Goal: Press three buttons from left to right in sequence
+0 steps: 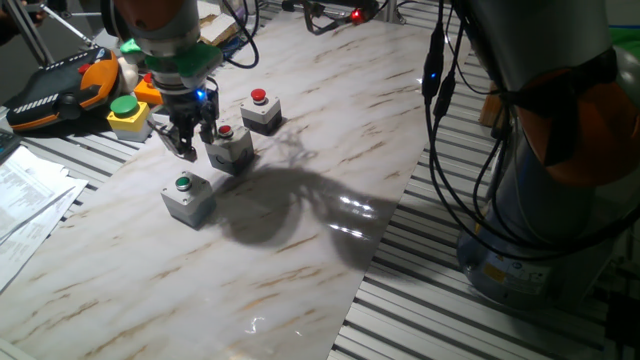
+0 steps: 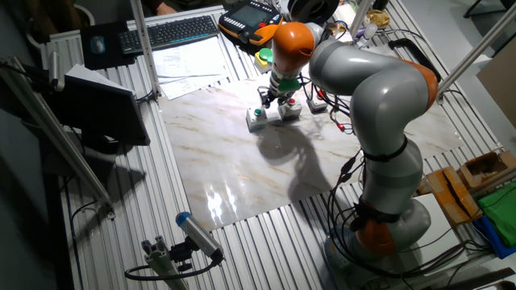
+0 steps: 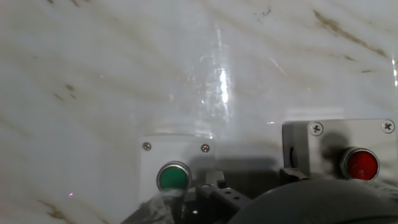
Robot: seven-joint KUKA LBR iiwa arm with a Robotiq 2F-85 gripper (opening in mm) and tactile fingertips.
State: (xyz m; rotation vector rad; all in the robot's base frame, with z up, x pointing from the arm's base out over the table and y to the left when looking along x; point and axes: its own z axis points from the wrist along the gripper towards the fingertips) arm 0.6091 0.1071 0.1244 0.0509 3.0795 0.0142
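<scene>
Nearest the camera in one fixed view, the green-button box (image 1: pixel 188 196) sits on the marble board (image 1: pixel 300 250), closest of the three grey boxes; behind it and to its right stands the middle box (image 1: pixel 231 147) with a red button, and farther back the far box (image 1: pixel 260 110), also red-topped; the three form a diagonal row, each standing apart from the next; the gripper (image 1: pixel 186 140) hangs over the board just left of the middle box and behind the green-button box, its dark fingers pointing down, a blue light glowing on its body; the fingers are part open; in the hand view the green-button box (image 3: pixel 175 168) lies low in the centre and the middle box (image 3: pixel 339 152) to its right, with dark gripper parts across the bottom edge; off the board's far left edge sit a yellow box (image 1: pixel 128 115) with a big green button and a pendant (image 1: pixel 60 85) in orange and black; papers (image 1: pixel 25 195) lie on the slatted table (image 1: pixel 480 320) at the left; in the other fixed view the arm (image 2: pixel 379 105) bends over the board (image 2: pixel 242 161) toward the boxes.
</scene>
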